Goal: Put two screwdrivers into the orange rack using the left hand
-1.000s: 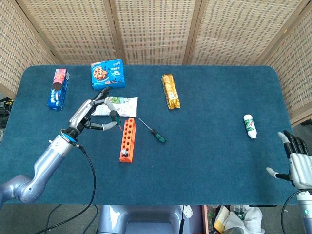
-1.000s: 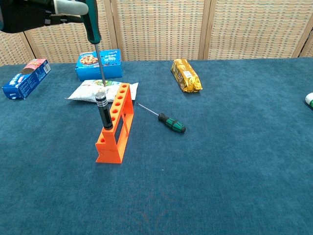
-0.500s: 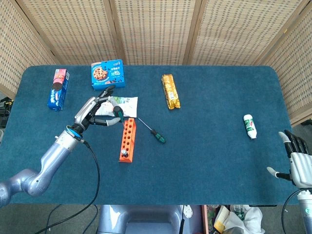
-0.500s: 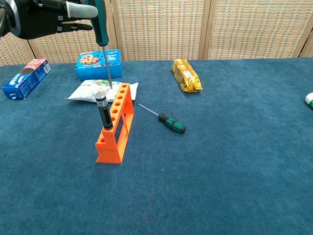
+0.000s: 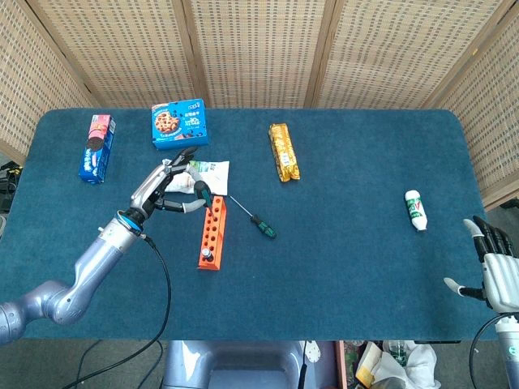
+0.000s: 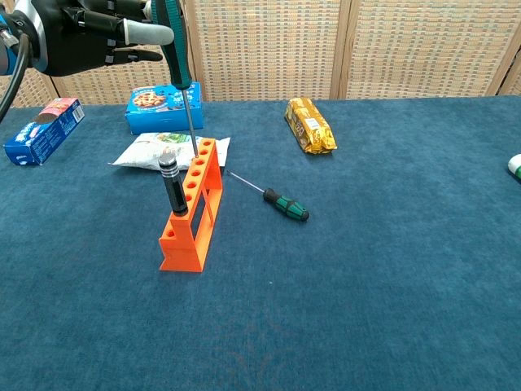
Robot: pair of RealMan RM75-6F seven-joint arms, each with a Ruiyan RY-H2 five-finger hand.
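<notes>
The orange rack [image 5: 210, 233] [image 6: 192, 213] stands lengthwise on the blue table, with a black-handled screwdriver [image 6: 172, 187] upright in its near end. My left hand [image 5: 166, 188] [image 6: 94, 32] holds a green-handled screwdriver [image 6: 181, 57] upright by the handle, its thin shaft pointing down over the rack's far holes. Another green-handled screwdriver [image 5: 254, 218] [image 6: 276, 199] lies flat just right of the rack. My right hand [image 5: 493, 264] hangs open at the table's near right edge, holding nothing.
A white snack bag [image 5: 203, 174] lies behind the rack. A blue cookie box [image 5: 179, 122], a blue biscuit pack [image 5: 96, 147], a gold packet [image 5: 283, 151] and a small white bottle [image 5: 415, 209] are spread over the table [image 5: 349, 243].
My left hand has carried the held screwdriver to the right and slightly down, bringing its tip from left of the rack to above the far holes. The right hand stayed put.
</notes>
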